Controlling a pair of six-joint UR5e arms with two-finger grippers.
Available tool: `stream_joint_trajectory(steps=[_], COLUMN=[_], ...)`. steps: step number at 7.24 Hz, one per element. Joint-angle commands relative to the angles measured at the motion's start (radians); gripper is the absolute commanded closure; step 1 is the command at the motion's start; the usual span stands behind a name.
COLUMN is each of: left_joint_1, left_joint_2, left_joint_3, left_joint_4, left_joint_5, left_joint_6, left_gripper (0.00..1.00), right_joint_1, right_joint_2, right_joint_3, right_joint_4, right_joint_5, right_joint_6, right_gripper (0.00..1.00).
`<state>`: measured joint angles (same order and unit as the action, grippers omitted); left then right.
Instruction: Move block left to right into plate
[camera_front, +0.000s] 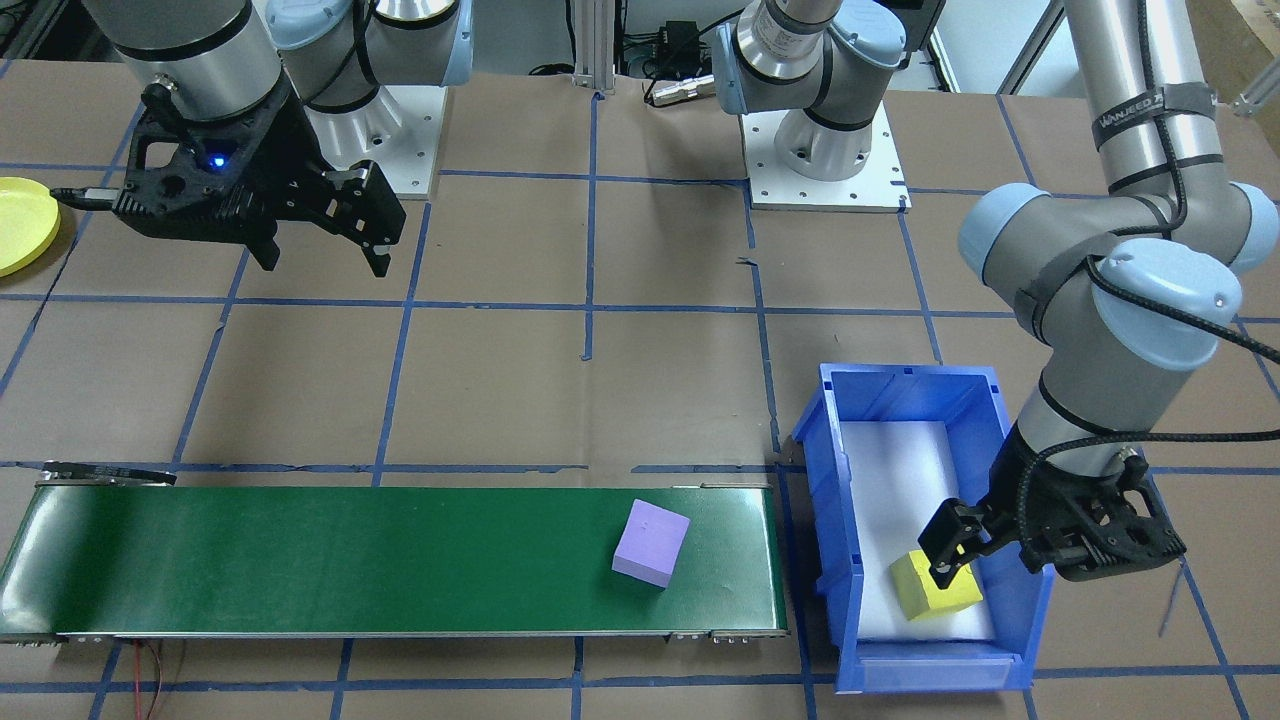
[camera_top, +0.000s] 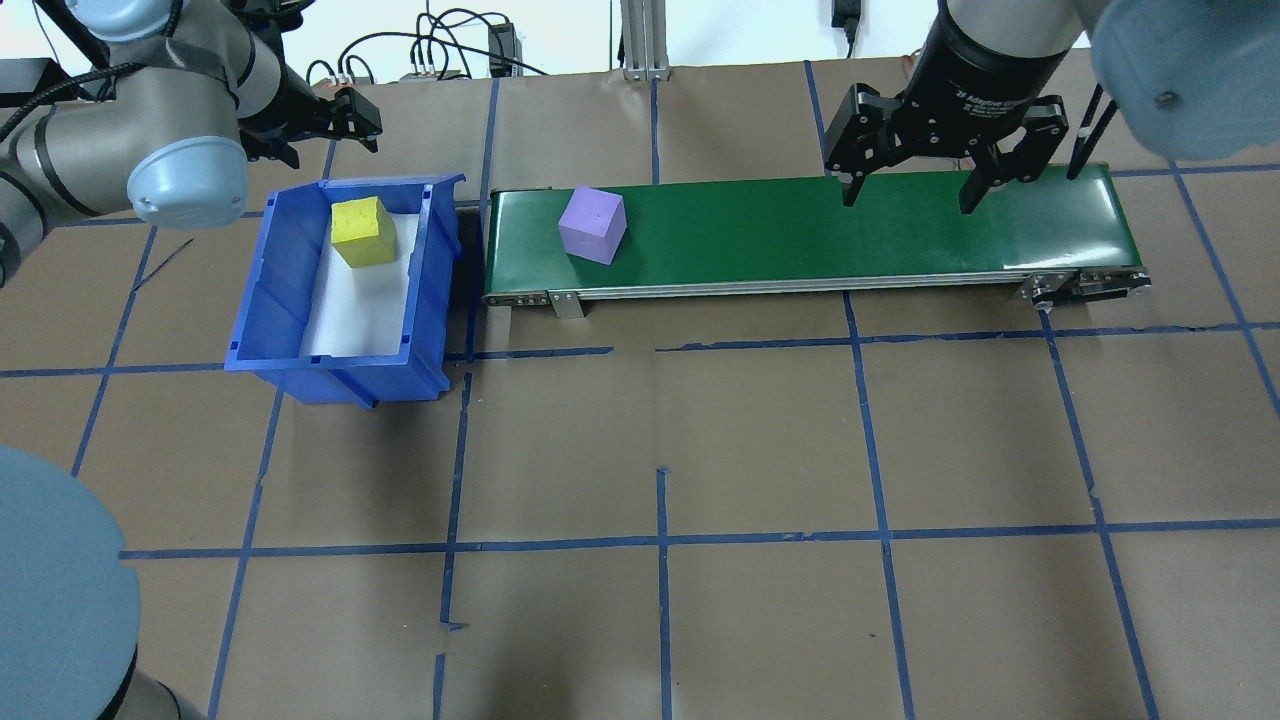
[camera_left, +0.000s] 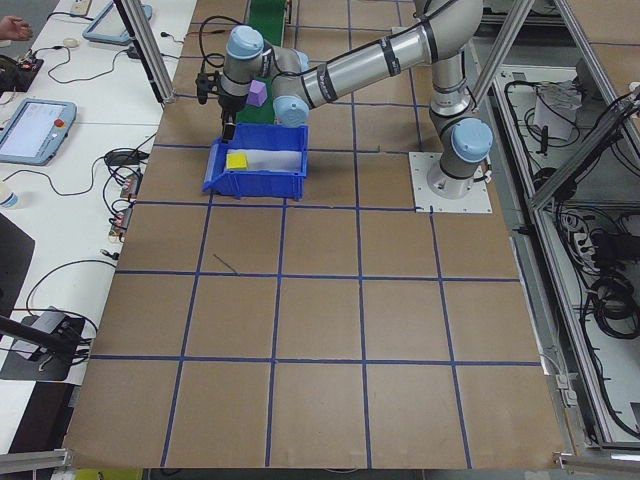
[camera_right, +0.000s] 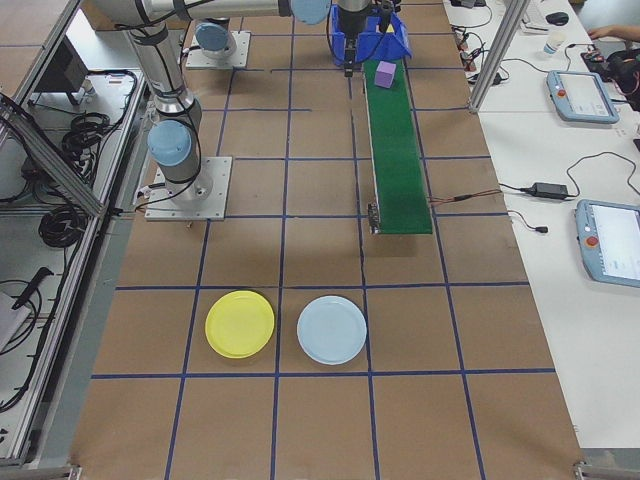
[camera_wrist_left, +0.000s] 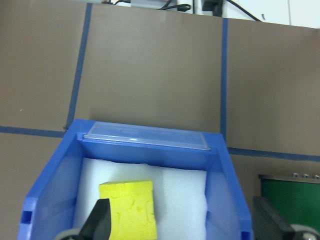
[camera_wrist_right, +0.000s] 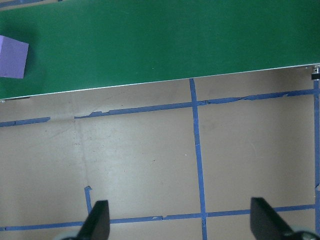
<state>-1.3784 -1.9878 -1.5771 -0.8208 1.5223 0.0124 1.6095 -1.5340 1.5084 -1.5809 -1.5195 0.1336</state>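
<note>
Yellow block (camera_front: 935, 585) in bin (camera_front: 1025, 625) — left gripper (camera_front: 948, 552) wide open, empty; may snag wall. Right gripper (camera_top: 908, 192) open, empty.

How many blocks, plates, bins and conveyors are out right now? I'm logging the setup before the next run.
Blocks: 2, a yellow block in the bin and a purple block on the belt
Plates: 2, a yellow plate and a light blue plate
Bins: 1, blue bin
Conveyors: 1, green conveyor
Total: 6
</note>
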Motion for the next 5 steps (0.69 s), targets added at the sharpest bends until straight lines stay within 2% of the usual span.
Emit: stream_joint_trajectory(steps=[1,3,4,5], left_joint_1=[0.013,0.013,0.013,0.013], left_joint_2=[-0.057,-0.075,-0.094,-0.101], left_joint_3=[-0.001,-0.001,0.002,0.002], left_joint_4=[0.0,0.0,0.002,0.003], left_joint_5=[0.041,0.032,0.007,-0.043], left_joint_6=[-0.055,-0.114,-0.115,-0.115], left_gripper=[0.0,0.0,0.0,0.0], right_joint_1=[-0.002,-0.002,-0.002,-0.003], right_joint_2=[0.005,0.018,0.031,0.047], right_joint_3=[-0.013,-0.001,0.001,0.018], right_joint_4=[0.005,0.002,-0.01,-0.04], right_joint_5=[-0.011,-0.018,-0.015,-0.01], right_joint_6=[0.0,-0.002,0.001,0.006], right_gripper=[0.0,0.0,0.0,0.0])
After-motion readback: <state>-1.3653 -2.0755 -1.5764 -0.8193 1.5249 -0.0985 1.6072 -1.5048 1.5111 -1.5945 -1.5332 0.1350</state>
